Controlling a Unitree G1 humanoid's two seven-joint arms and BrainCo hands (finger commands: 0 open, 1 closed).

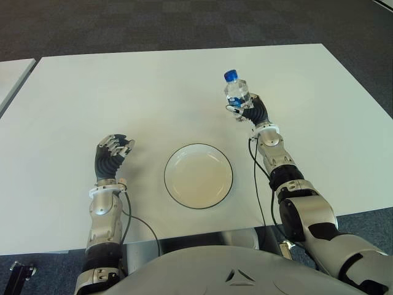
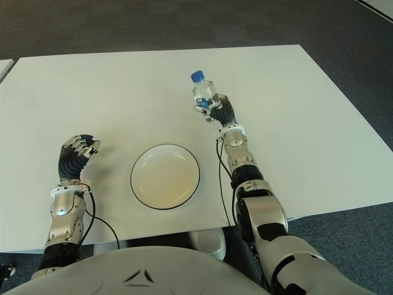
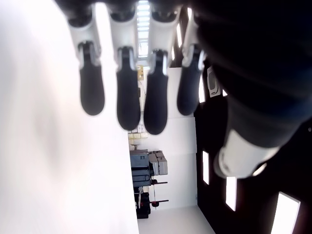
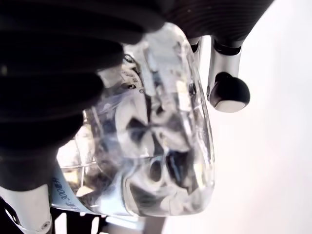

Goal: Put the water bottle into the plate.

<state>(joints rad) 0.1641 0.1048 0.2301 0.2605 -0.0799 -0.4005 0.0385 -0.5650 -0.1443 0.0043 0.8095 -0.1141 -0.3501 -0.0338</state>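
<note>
- The plate [image 1: 198, 176] is set on the table [image 1: 123, 92], near its front edge and roughly midway between the two hands.
- The water bottle [image 1: 236, 92] is held by the right hand [image 1: 250, 110] behind and to the right of the plate — apparently lifted clear of the table.
- The left hand [image 1: 110, 153] is seen left of the plate, well apart from it.
</note>
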